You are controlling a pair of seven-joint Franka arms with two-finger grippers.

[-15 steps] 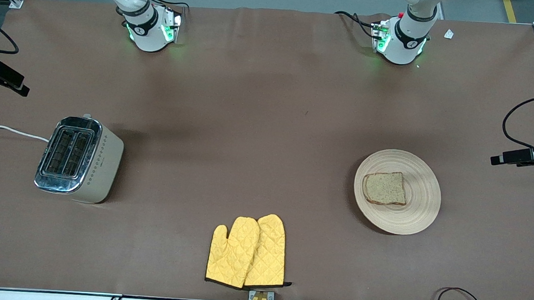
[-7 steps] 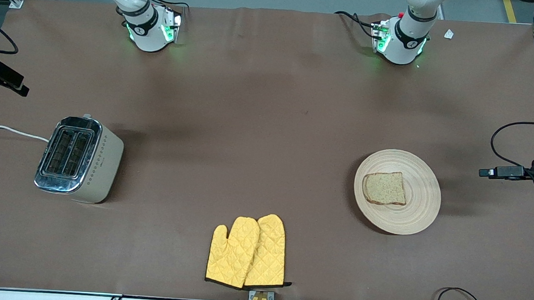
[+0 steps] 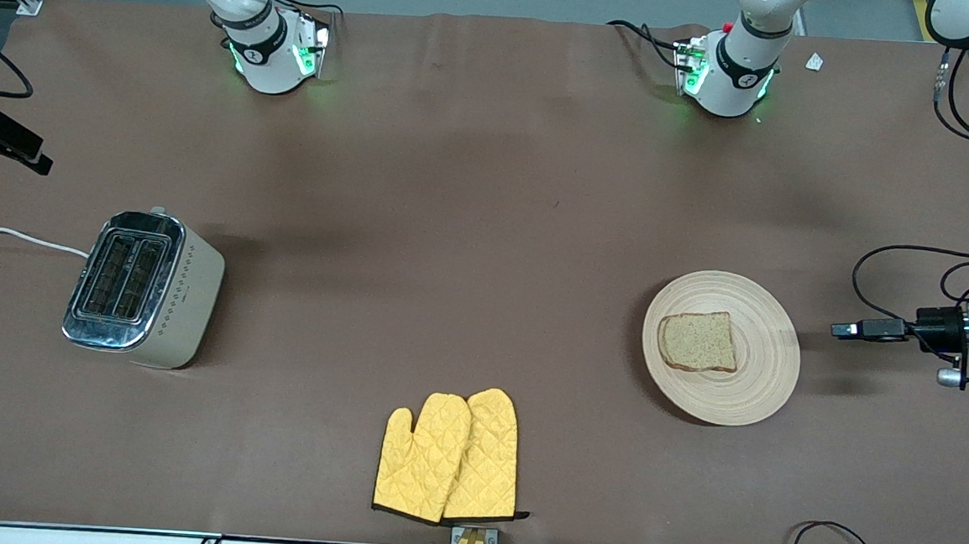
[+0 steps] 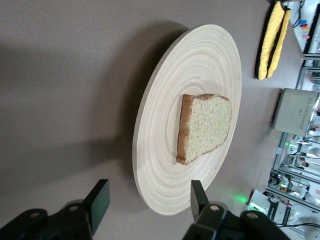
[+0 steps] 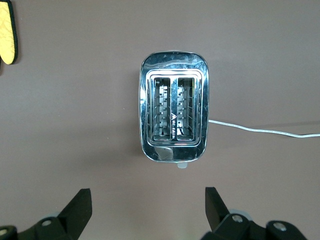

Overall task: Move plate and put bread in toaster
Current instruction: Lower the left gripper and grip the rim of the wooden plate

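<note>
Fingers of the left gripper (image 4: 147, 202) stand spread wide and empty, low over the table by the left arm's end, pointing at the rim of the plate (image 3: 759, 385), with nothing yet between them. The plate lies flat on the brown table (image 3: 487, 222) toward that end, nearer the front camera's edge than the middle, and the bread (image 3: 697, 341) rests loose on it, a little off centre toward the toaster's end. That loose slice is what I would worry about: if the fingers pinch the thin wooden rim and the plate tips or gets shoved quickly, the bread may well slide off onto the cloth. A shallow grip on such a low, sloping edge could also slip, leaving the plate skidding rather than carried. The right gripper (image 5: 145, 205) hangs open and empty above the toaster (image 3: 143, 289), which stands near the right arm's end with both slots showing and nothing in them; this arm waits. Its white cord (image 3: 15, 237) trails toward that table edge, and a snag on it might twist the toaster. The yellow oven mitts (image 3: 448, 457) lie at the front edge, near the middle, roughly between plate and toaster, and a low-dragged plate could catch them.
</note>
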